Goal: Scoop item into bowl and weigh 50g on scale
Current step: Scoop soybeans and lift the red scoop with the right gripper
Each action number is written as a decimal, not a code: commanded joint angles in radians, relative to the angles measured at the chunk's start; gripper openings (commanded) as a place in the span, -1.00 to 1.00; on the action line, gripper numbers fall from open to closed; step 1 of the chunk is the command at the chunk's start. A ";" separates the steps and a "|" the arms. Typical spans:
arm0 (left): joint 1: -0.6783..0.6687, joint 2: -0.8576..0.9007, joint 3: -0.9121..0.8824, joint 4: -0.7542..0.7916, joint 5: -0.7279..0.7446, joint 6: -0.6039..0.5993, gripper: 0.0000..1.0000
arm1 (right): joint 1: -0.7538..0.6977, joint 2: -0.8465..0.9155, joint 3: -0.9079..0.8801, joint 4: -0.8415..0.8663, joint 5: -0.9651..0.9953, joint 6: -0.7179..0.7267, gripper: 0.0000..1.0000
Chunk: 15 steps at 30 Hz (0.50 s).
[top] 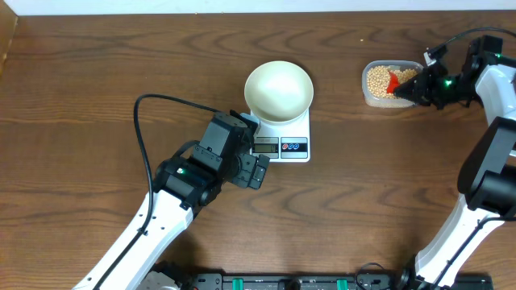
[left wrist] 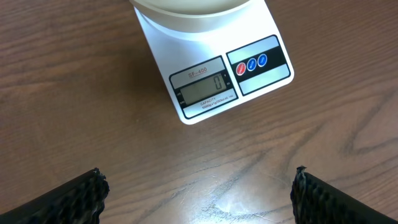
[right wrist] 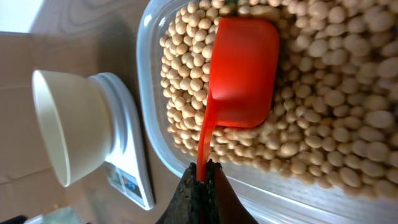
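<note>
The cream-white bowl (top: 279,90) stands empty on the white scale (top: 292,147), whose display reads 0 in the left wrist view (left wrist: 205,90). My left gripper (top: 258,171) is open and empty, just left of the scale's front edge, over bare table (left wrist: 199,199). The tan beans (top: 377,79) fill a clear tub (top: 372,98) at the back right. My right gripper (top: 407,87) is shut on the handle of a red scoop (right wrist: 244,71), whose head lies upside down on the beans (right wrist: 323,93). The bowl (right wrist: 62,124) and scale (right wrist: 127,162) also show there.
The tub's clear wall (right wrist: 149,118) runs beside the scoop. A black cable (top: 139,129) loops over the table left of my left arm. The table's back edge lies just beyond the bowl and tub.
</note>
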 commanded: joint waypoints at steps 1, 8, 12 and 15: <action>0.003 -0.013 -0.005 -0.003 -0.009 0.007 0.92 | -0.024 0.030 -0.019 -0.005 -0.136 -0.001 -0.98; 0.003 -0.013 -0.005 -0.003 -0.009 0.007 0.92 | -0.095 0.030 -0.019 -0.030 -0.198 -0.039 -0.98; 0.003 -0.013 -0.005 -0.003 -0.009 0.007 0.92 | -0.126 0.030 -0.019 -0.052 -0.241 -0.083 -0.98; 0.003 -0.013 -0.005 -0.003 -0.009 0.007 0.92 | -0.140 0.030 -0.019 -0.069 -0.266 -0.108 -0.98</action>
